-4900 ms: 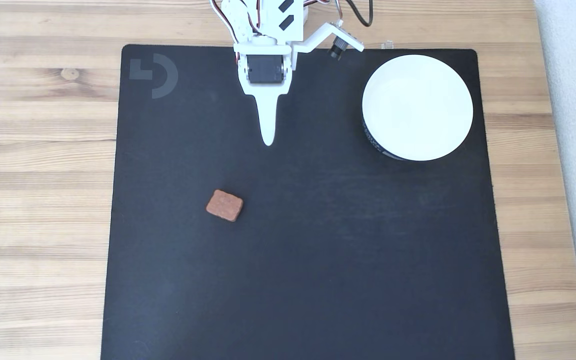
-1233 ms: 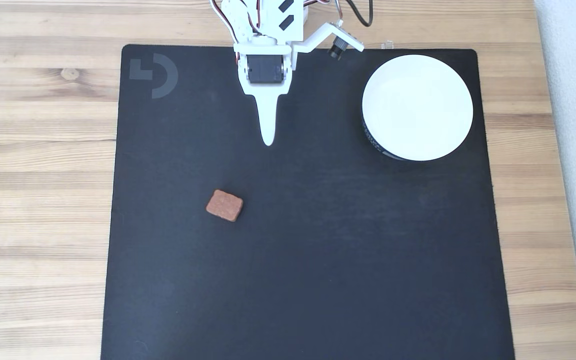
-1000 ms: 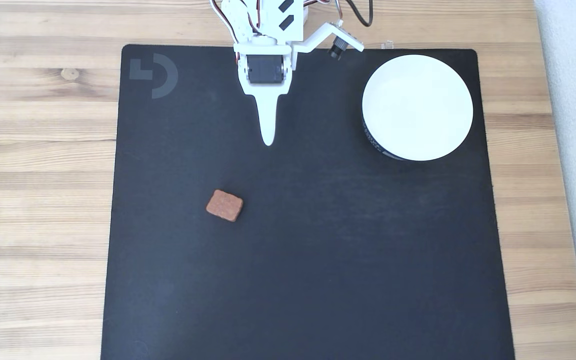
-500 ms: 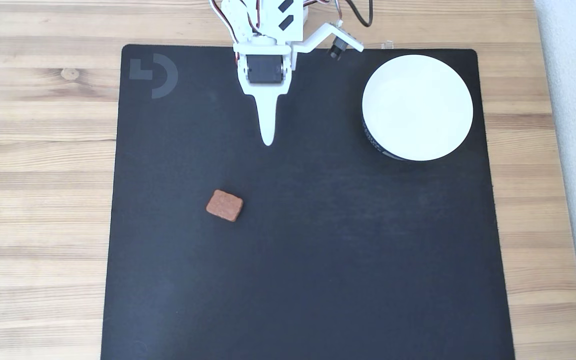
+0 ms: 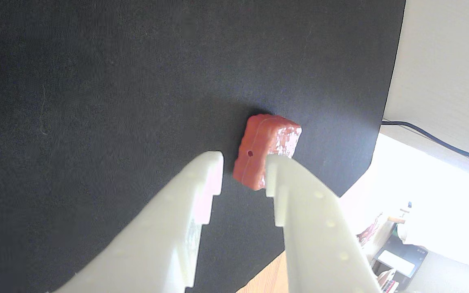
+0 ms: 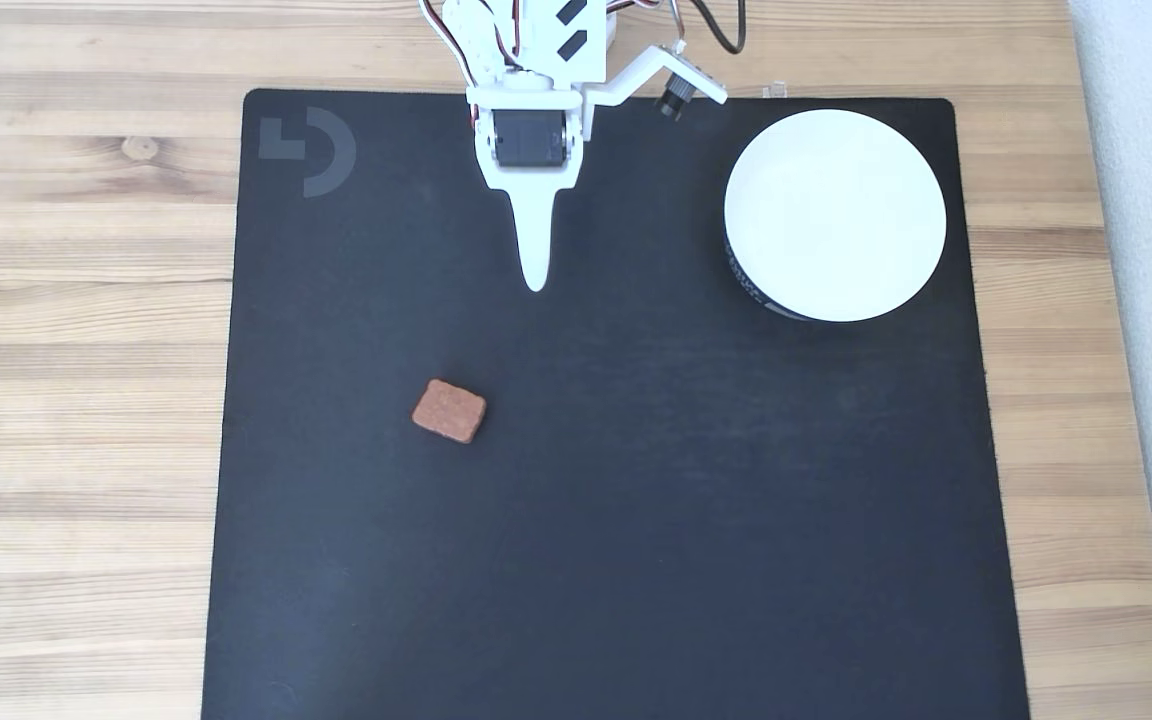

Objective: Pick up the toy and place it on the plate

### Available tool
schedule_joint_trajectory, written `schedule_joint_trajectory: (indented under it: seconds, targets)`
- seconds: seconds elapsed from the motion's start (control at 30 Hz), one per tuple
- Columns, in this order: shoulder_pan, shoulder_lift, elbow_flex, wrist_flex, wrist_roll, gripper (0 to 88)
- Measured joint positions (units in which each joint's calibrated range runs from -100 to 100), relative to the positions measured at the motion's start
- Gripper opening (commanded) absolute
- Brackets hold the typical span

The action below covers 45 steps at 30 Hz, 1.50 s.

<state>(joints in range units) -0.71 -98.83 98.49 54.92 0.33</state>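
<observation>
The gripper point(image 5: 243, 162) hangs over a black mat point(image 5: 96, 81), its white jaws nearly shut with only a narrow gap between them and nothing held. In the wrist view the toy point(image 5: 267, 146) sits just past the tips, at 12 o'clock from the gap and partly hidden behind the right-hand jaw. The line-up suggests the arm is aimed at the block so the jaws can close on its narrow sides. Beyond the toy the mat ends at a corner, with a dark cable point(image 5: 434, 138) running across the pale ground behind it.

The fixed view gives the true spacing. The gripper point(image 6: 536, 280) is near the mat's 12 o'clock edge and points toward 6 o'clock. The toy point(image 6: 449, 411) lies flat on the mat at about 7 o'clock from the tip, well apart from it and untouched. The plate point(image 6: 836, 215) stands empty at the mat's 1 o'clock corner, roughly 3 o'clock from the gripper. There it is within the arm's swing but clear of the path down to the block. The mat lies on a wooden surface point(image 6: 86, 300), probably to give a dark, non-slip ground for the pick.

The pick-up looks not yet begun: the reach, the descent and the grasp all lie ahead.
</observation>
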Motion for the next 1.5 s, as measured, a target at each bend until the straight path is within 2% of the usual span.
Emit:
schedule_joint_trajectory:
  seconds: [0.6,0.8,0.97,1.2,1.5]
  targets:
    - [3.16,0.00,-0.09,0.00,0.00,2.2]
    - [3.25,2.00,-7.37,1.94,0.00,2.2]
    - [3.33,14.49,-18.04,1.18,0.00,2.3]
    - [3.41,46.54,-41.10,-2.70,0.00,2.3]
    - [5.74,77.10,-66.60,-2.79,-0.15,2.3]
